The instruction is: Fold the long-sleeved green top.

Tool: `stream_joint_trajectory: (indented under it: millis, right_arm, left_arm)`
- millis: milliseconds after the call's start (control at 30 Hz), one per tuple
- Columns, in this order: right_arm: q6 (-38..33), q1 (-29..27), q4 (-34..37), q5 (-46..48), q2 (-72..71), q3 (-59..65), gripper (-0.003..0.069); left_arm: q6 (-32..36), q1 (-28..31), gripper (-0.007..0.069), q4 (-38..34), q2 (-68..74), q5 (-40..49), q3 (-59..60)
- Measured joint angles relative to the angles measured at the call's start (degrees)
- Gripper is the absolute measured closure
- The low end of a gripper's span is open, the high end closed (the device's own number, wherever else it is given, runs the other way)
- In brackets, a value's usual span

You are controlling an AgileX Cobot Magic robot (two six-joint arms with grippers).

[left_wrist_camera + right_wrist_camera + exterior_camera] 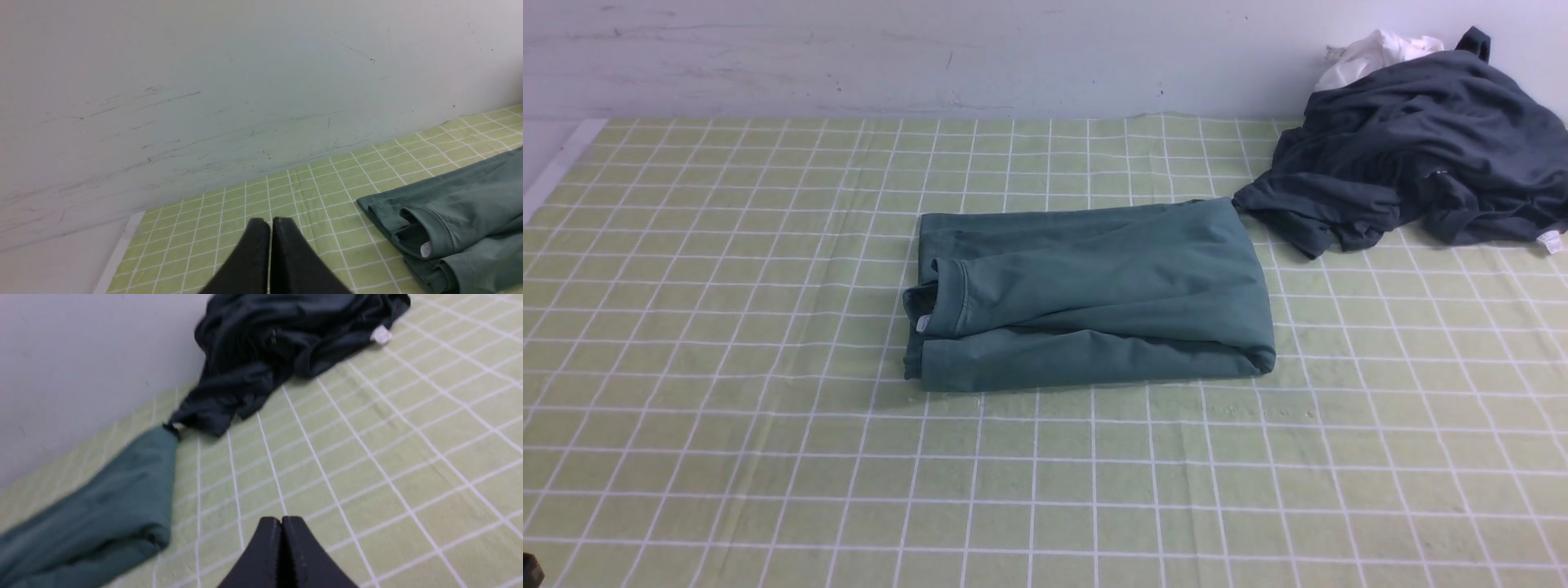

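Note:
The green long-sleeved top [1086,294] lies folded into a compact rectangle in the middle of the checked cloth, its neck opening and white label facing left. In the left wrist view its collar end [449,228] shows off to one side of my left gripper [270,222], which is shut and empty above bare cloth. My right gripper [282,520] is also shut and empty, hovering apart from the top's folded end [102,514]. Neither gripper appears in the front view.
A dark charcoal garment [1413,147] is heaped at the back right with a white cloth [1372,53] behind it; its edge nearly touches the top's far right corner. A pale wall [931,49] backs the green checked tablecloth [727,367].

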Motion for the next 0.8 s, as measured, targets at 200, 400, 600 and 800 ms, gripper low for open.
stream_joint_trajectory:
  millis: [200, 400, 600, 800]
  right_arm:
    - [0.84, -0.06, -7.09, -0.17, -8.9, 0.0, 0.0675]
    - [27.33, -5.05, -58.99, 5.14, -9.67, 0.0, 0.0675]
    - [66.64, -13.66, -95.61, 18.78, -9.73, 0.0, 0.0675]
    - [74.72, -15.45, -100.98, 34.67, -9.73, 0.01, 0.0675]
  left_arm:
    - [0.0, 0.0, 0.0629, 0.0, 0.0, 0.0, 0.0]
    - [0.0, 0.0, 0.0629, -0.04, 0.0, 0.0, 0.0]
    - [0.12, 0.0, 0.0629, -0.04, -0.04, 0.0, 0.0]
    - [0.12, 0.0, 0.0629, -0.04, -0.04, 0.0, 0.0]
